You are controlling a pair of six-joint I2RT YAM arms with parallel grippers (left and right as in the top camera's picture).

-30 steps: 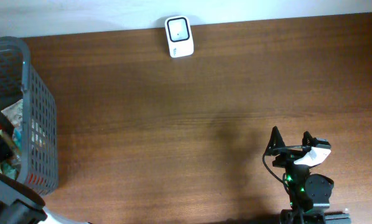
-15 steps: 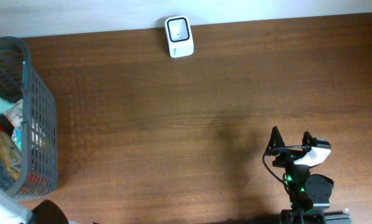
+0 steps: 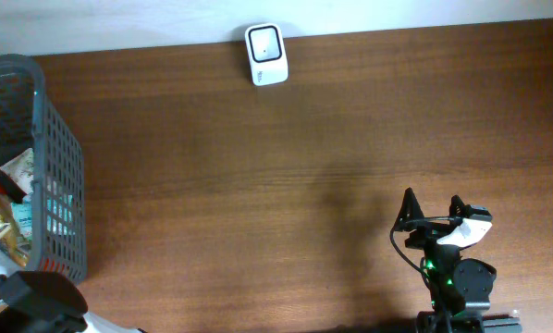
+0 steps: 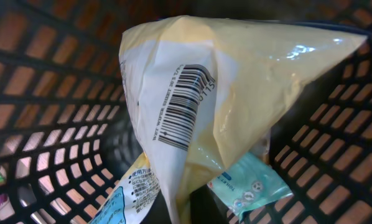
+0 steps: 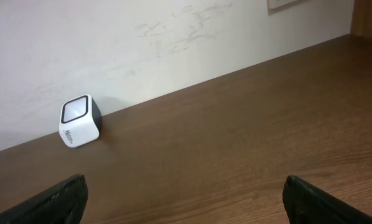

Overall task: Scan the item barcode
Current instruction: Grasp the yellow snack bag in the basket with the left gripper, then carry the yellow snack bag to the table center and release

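Note:
In the left wrist view a pale yellow packet [image 4: 236, 81] with a black barcode [image 4: 183, 106] on its white back fills the frame inside the grey basket [image 4: 43, 99]. My left gripper [image 4: 185, 208] is shut on the packet's lower end, and its dark fingers [image 4: 204, 208] show on either side of the pinched film. The white scanner [image 3: 265, 55] stands at the far edge of the table and also shows as the scanner [image 5: 80, 120] in the right wrist view. My right gripper [image 3: 434, 211] rests open near the front right, holding nothing.
The basket [image 3: 59, 157] stands at the table's left edge with several other packets in it, among them a teal tissue pack [image 4: 251, 183] and a blue-and-white packet [image 4: 133, 193]. A pale wall [image 5: 173, 37] runs behind the table.
My left gripper has closed on the yellow packet inside the basket, and the left arm has shifted over the basket. The right arm has not moved.

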